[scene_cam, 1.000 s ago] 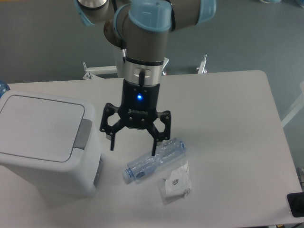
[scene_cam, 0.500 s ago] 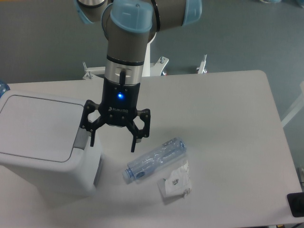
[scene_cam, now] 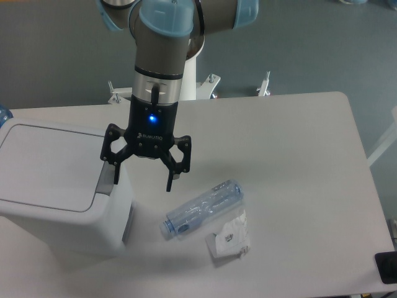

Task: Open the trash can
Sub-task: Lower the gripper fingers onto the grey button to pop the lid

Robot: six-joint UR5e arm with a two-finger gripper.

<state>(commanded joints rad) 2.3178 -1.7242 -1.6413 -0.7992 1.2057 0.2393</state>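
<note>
Gripper (scene_cam: 142, 184) hung spread wide and empty at centre left of the frame, one finger over the grey push-button tab (scene_cam: 107, 180) of the trash can (scene_cam: 56, 186) at lower left, lid shut; a straight downward press on the tab appeared advisable

Clear plastic bottle (scene_cam: 203, 209) lies on its side on pale grey table (scene_cam: 298, 161), blue cap end pointing lower left. Crumpled white wrapper (scene_cam: 228, 240) just beside bottle, on near side, touching or almost. Dark object (scene_cam: 387, 267) at table's lower right corner, cut by frame. Blue thing (scene_cam: 4, 115) at far left edge. Grey floor behind, white metal frame feet (scene_cam: 265, 84) by far edge.
</note>
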